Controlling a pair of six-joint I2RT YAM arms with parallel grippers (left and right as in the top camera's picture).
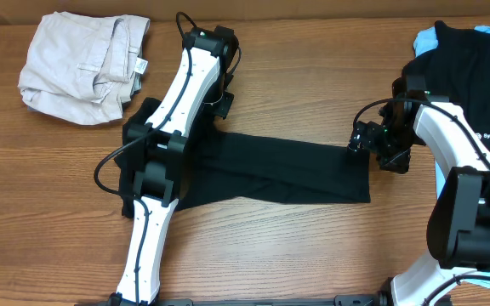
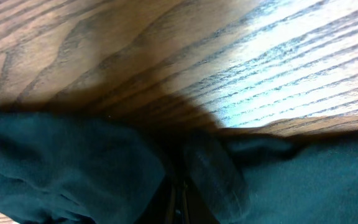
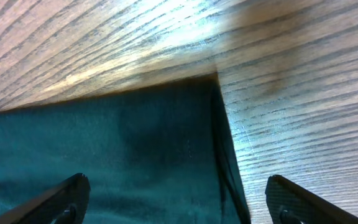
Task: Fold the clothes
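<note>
The black T-shirt (image 1: 287, 170), soft matte knit folded into a long flat band, lies mid-table on the grained wood table (image 1: 313, 255). Its long axis runs 9 to 3 o'clock. At the 9 o'clock end the left gripper (image 2: 188, 186) is pinched closed on puckered fabric. At the 3 o'clock end the right gripper (image 3: 179, 208) gapes wide above the band's crisp square corner, holding nothing. Crumpled beige trousers (image 1: 83, 68) sit at 10 o'clock.
</note>
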